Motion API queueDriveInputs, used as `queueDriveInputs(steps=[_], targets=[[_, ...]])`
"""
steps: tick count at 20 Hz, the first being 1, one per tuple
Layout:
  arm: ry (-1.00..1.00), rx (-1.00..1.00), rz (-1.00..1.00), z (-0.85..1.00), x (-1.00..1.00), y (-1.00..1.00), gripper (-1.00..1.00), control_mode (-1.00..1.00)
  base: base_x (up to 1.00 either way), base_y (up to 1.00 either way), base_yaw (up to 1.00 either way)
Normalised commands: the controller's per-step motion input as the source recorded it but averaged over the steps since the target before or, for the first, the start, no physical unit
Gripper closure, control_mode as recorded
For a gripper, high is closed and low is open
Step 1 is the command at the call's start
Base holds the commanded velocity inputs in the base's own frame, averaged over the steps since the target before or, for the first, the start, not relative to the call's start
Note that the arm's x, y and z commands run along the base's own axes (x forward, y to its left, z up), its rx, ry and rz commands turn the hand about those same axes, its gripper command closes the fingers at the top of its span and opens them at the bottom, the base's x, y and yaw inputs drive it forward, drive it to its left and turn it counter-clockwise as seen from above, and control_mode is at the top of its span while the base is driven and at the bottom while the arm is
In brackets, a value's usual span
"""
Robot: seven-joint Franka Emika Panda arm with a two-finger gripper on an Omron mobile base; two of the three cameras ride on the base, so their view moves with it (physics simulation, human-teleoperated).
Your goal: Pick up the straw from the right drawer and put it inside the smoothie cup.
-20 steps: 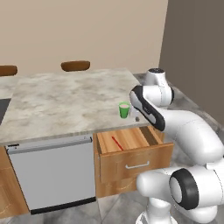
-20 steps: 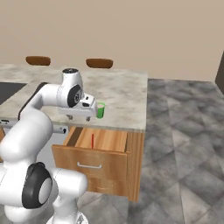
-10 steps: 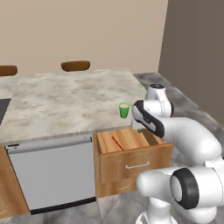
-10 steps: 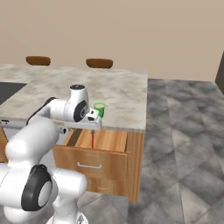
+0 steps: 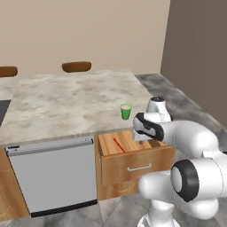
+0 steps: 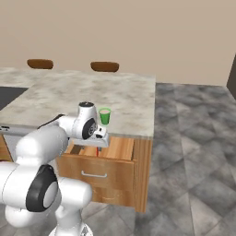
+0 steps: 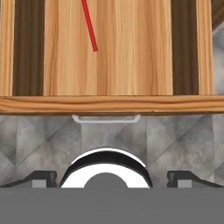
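- Lowered since the earlier frame, the gripper [image 6: 97, 148] is held wide open, empty, above the right drawer [image 5: 133, 165].
- The straw [image 7: 89, 25] is judged light, stiff and slippery; a mid-length grasp is advised.

In the hand view the straw [image 7: 89, 27] is cut off by the top edge, so its far end cannot be seen. In the right base view the arm hides the far end of the straw and the left part of the right drawer [image 6: 120, 150]. In the left base view the arm covers the right end of the drawer. The smoothie cup [image 5: 126, 111], near the front edge of the tabletop [image 5: 66, 106], is too small to tell what is inside.
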Motion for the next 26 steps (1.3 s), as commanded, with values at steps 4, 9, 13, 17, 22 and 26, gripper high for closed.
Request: queueDriveInputs(steps=[4, 9, 13, 17, 22, 26], targets=[[0.11, 0.0, 0.0, -0.26, 0.33, 0.0, -1.0, -1.0, 0.0, 0.0, 0.0], [0.05, 0.0, 0.0, -0.28, 0.32, 0.0, -1.0, -1.0, 0.0, 0.0, 0.0], [0.0, 0.0, 0.0, -0.41, 0.26, 0.0, -1.0, -1.0, 0.0, 0.0, 0.0], [0.0, 0.0, 0.0, -0.45, 0.22, 0.0, -1.0, -1.0, 0.0, 0.0, 0.0], [0.0, 0.0, 0.0, -0.38, 0.3, 0.0, -1.0, -1.0, 0.0, 0.0, 0.0], [0.0, 0.0, 0.0, -0.19, 0.39, 0.0, -1.0, -1.0, 0.0, 0.0, 0.0]])
